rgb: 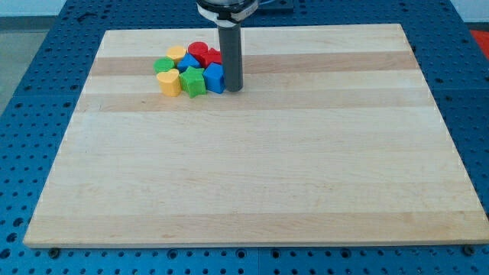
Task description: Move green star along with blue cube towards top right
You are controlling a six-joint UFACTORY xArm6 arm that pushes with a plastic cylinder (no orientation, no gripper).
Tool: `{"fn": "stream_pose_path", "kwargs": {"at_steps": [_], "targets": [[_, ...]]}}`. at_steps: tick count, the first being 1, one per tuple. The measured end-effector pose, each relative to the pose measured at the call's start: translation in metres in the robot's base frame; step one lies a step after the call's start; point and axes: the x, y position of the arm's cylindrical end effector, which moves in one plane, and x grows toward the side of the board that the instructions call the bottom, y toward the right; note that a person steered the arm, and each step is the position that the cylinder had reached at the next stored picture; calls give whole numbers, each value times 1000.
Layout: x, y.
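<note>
The green star sits at the lower edge of a tight cluster of blocks near the board's top left. The blue cube touches the star's right side. My tip stands on the board just right of the blue cube, touching it or nearly so. The dark rod rises from the tip to the view's top and hides part of the board behind it.
The cluster also holds a yellow block left of the star, a green block, a second blue block, a yellow block and two red blocks. The wooden board lies on a blue perforated table.
</note>
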Motion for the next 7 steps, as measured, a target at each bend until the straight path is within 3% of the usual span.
{"fn": "stream_pose_path", "kwargs": {"at_steps": [2,3,4,7], "targets": [[19,80],[53,63],[64,7],[21,-58]]}}
